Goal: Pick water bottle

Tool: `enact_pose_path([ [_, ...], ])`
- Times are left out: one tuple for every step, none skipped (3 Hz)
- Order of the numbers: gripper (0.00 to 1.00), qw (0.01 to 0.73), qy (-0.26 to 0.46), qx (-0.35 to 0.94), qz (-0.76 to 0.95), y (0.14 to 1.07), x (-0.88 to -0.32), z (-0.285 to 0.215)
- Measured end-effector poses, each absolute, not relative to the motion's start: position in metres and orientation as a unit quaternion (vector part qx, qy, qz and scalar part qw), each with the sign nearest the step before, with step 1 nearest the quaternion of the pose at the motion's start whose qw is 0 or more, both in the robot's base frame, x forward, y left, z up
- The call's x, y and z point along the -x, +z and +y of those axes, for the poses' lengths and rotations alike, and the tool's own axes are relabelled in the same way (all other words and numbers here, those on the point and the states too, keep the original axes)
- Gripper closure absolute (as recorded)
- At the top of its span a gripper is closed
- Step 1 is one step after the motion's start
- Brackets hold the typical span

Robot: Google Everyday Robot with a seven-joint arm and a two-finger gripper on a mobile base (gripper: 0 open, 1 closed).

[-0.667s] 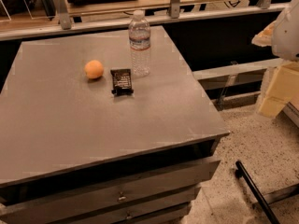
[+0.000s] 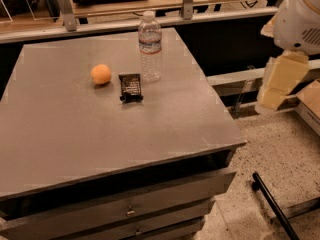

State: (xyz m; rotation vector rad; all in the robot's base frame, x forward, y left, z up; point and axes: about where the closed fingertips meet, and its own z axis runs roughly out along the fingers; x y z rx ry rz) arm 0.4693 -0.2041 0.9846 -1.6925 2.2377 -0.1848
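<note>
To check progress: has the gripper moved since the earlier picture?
Yes. The gripper has shifted a little left, nearer the right edge of the table. The water bottle stands where it was, far from the gripper.

The grey table (image 2: 100, 144) carries three things near its far edge. The bottle (image 2: 149, 46) stands upright. A dark packet (image 2: 131, 87) lies flat just beside its base, and an orange ball (image 2: 101, 74) sits left of the packet, not touching it. The gripper (image 2: 272, 96) hangs off the table's right side, well apart from them.
</note>
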Motion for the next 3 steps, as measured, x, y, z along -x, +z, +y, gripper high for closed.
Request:
enact_pose_path([
  [0.00,0.202,-0.074,0.600,0.771,0.999,-0.523,-0.174],
  [0.00,0.261,-0.048,0.616,0.742,1.010,-0.593,-0.118],
  [0.00,0.260,-0.048,0.616,0.742,1.009,-0.592,-0.119],
])
